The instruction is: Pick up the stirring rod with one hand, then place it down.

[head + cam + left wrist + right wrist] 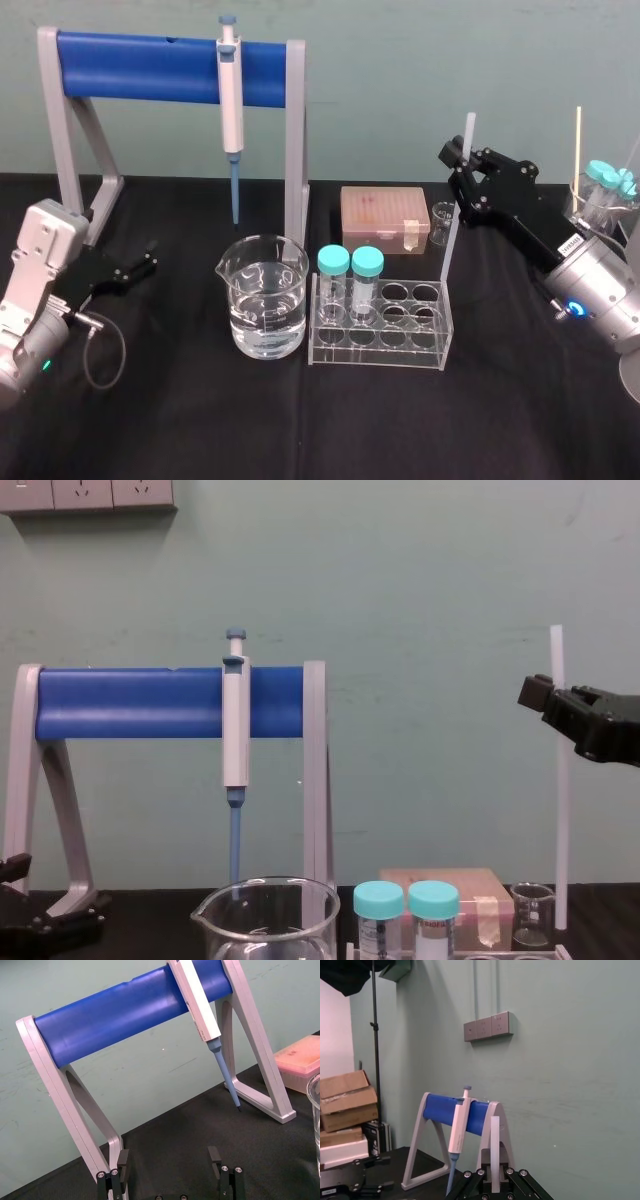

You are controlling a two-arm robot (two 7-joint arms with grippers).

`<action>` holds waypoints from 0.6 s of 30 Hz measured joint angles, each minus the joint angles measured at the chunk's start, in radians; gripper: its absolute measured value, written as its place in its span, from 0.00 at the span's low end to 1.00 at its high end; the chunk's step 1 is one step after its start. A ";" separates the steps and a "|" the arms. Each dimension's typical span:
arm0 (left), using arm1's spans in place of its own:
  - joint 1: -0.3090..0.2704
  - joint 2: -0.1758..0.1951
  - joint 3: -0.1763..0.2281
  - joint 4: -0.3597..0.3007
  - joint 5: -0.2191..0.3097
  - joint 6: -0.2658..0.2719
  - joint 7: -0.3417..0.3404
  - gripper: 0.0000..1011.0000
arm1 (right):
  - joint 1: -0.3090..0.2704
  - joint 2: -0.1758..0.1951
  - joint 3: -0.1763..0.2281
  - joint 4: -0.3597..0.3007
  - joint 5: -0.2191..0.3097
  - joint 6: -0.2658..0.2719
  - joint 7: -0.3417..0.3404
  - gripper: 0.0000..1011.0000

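The right gripper [462,162] is clamped on the stirring rod [560,820], which it holds upright at the far right of the scene, beyond the right end of the tube rack [380,335], gripped high so that a short stub stands above the jaws and a long length hangs below. The left gripper [148,260] rests at the near left with its fingers spread and nothing between them. The rod looks light, stiff, smooth and probably brittle, so a firm hold nearer its middle would likely limit swing and slip when it is laid down.
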 joint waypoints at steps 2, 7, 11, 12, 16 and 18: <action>0.000 0.000 0.000 0.000 0.000 0.000 0.000 0.99 | 0.005 -0.001 -0.007 0.013 0.009 -0.006 0.007 0.08; 0.000 0.000 0.000 0.000 0.000 0.000 0.000 0.99 | 0.016 -0.006 -0.022 0.039 0.015 -0.016 0.015 0.08; 0.000 0.000 0.000 0.000 0.000 0.000 0.000 0.99 | 0.032 -0.010 -0.037 0.068 0.014 -0.024 0.018 0.08; 0.000 0.000 0.000 0.000 0.000 0.000 0.000 0.99 | 0.035 -0.011 -0.039 0.074 0.013 -0.025 0.018 0.08; 0.000 0.000 0.000 0.000 0.000 0.000 0.000 0.99 | 0.048 -0.017 -0.051 0.097 0.007 -0.031 0.018 0.08; 0.000 0.000 0.000 0.000 0.000 0.000 0.000 0.99 | 0.054 -0.020 -0.056 0.106 0.003 -0.034 0.019 0.08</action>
